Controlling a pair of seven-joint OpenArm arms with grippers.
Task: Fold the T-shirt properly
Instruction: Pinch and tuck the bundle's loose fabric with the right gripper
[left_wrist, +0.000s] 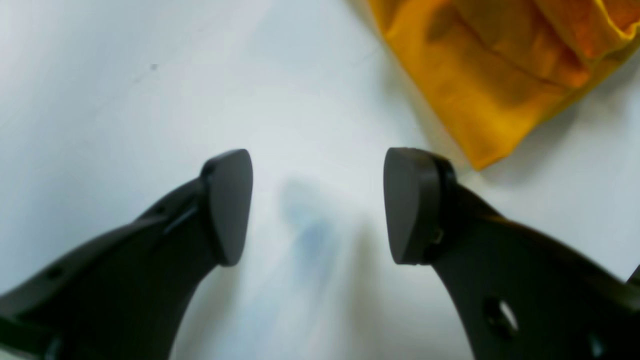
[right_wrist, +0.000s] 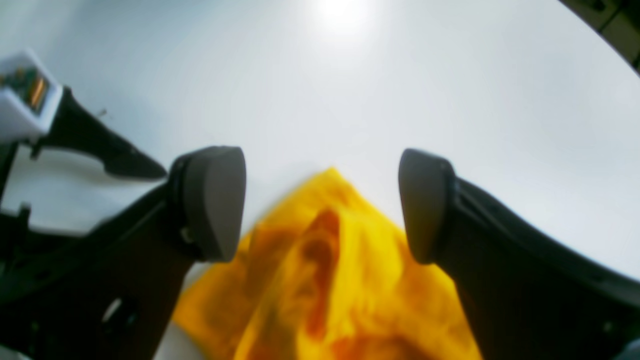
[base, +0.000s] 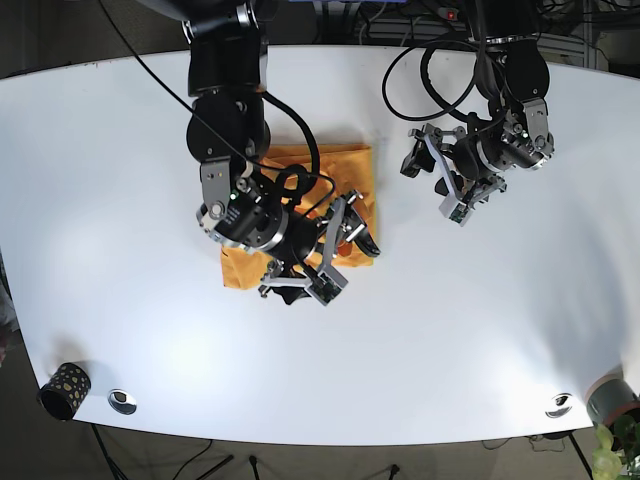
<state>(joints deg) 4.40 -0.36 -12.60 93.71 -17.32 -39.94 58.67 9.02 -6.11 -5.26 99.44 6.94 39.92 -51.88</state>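
The orange-yellow T-shirt (base: 345, 165) lies folded and wrinkled on the white table (base: 120, 200), left of centre. My right gripper (base: 358, 228) hovers open over its right edge; in the right wrist view a shirt corner (right_wrist: 325, 260) sits below and between the spread fingers of that gripper (right_wrist: 320, 205), with no cloth held. My left gripper (base: 422, 166) is open just right of the shirt, apart from it. The left wrist view has this gripper (left_wrist: 318, 205) over bare table, with a corner of the shirt (left_wrist: 490, 75) at the upper right.
A dark dotted cup (base: 65, 390) stands at the front left corner. Metal discs (base: 122, 401) (base: 559, 404) sit near the front edge, and a pot with a plant (base: 615, 405) is at the front right. Cables hang behind both arms.
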